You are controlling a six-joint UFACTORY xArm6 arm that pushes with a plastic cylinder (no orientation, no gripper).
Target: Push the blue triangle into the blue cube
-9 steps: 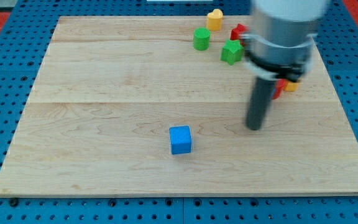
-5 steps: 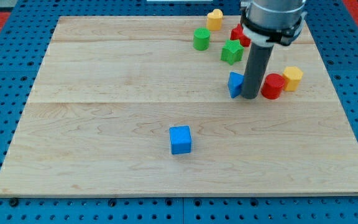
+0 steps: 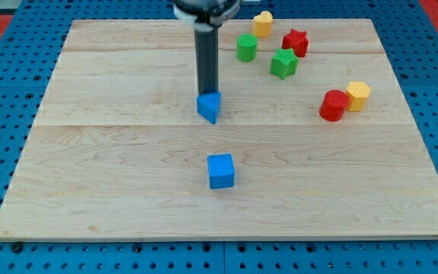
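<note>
On the pale wooden board [image 3: 112, 152], my tip [image 3: 207, 93] is pressing against the top side of the blue triangle [image 3: 209, 107], with the dark rod rising straight up from it toward the view's top; having no jaws, I am gripping nothing, only leaning on the block's far edge. The blue cube [image 3: 220, 170] is sitting apart from the triangle, toward the view's bottom and a shade to the view's right, with bare wood lying between the two. I am judging that a good finish means driving the triangle down the view along a line angled slightly rightward, keeping my contact centred behind it so that the wedge is not spinning off or slipping past the cube's left side. Off near the view's top right, well clear of my path, a green cylinder [image 3: 246, 47], a green star [image 3: 284, 63], a red star [image 3: 296, 42], a yellow block [image 3: 262, 23], a red cylinder [image 3: 332, 105] and a second yellow block [image 3: 357, 95] are standing idle.
</note>
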